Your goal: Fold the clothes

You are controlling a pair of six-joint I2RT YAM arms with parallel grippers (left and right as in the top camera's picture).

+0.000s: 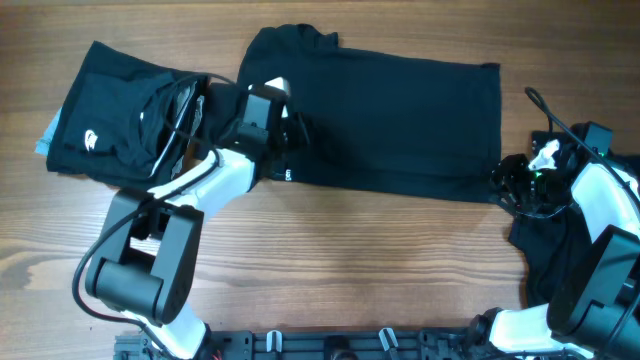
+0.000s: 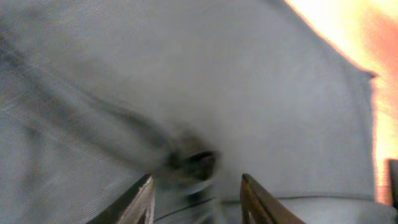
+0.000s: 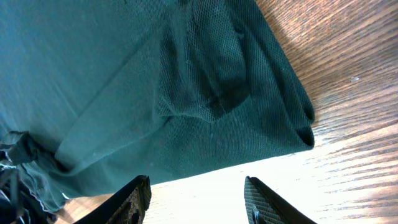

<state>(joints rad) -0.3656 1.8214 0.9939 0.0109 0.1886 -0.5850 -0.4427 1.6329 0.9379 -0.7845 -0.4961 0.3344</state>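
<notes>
A black garment lies in the middle of the table, folded into a long band; it fills the left wrist view, blurred. My left gripper is open low over its left end, fingers apart above the fabric with nothing clamped between them. My right gripper is open beside the band's lower right corner. In the right wrist view its fingers hover over bare wood just short of the garment's folded edge. A folded black garment with a small white logo lies at the far left.
Another black garment lies crumpled at the right edge under my right arm. A light blue edge shows under the left pile. The wooden table is bare along the front. Cables run by the right wrist.
</notes>
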